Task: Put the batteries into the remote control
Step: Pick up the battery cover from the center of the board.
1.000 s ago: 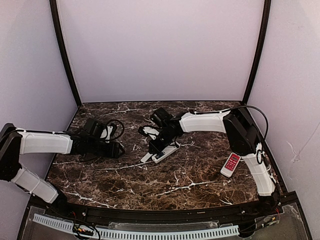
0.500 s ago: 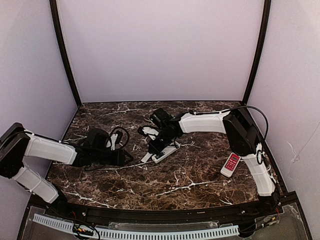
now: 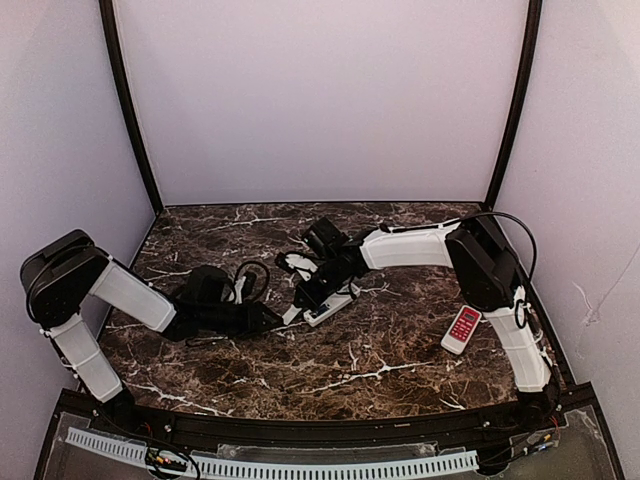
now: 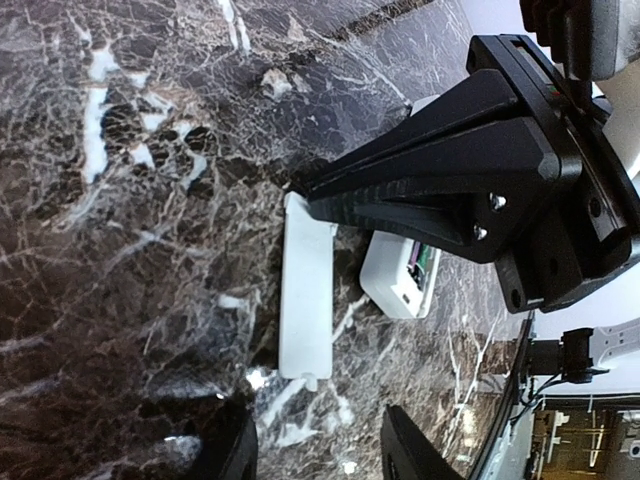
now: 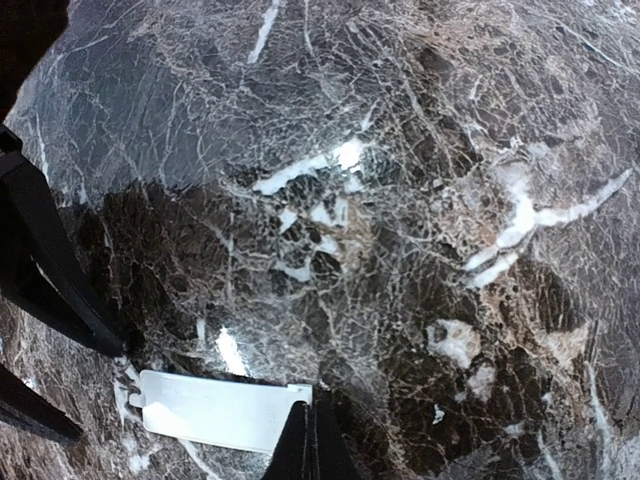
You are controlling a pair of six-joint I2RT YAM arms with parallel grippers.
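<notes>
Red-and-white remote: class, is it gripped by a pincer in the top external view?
No, the red-and-white remote lies free on the table, nothing gripping it.

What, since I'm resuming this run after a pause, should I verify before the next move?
1. Left gripper open, pointed at the cover: ok.
2. Cover flat on the table, beside the remote control, not fitted on it: ok.
3. Right gripper shut, tip at the cover's end: ok.
4. Right gripper out of the left gripper's way: cannot tell.
5. Batteries seated in the remote control: cannot tell.
6. Red-and-white remote apart from both arms: ok.
</notes>
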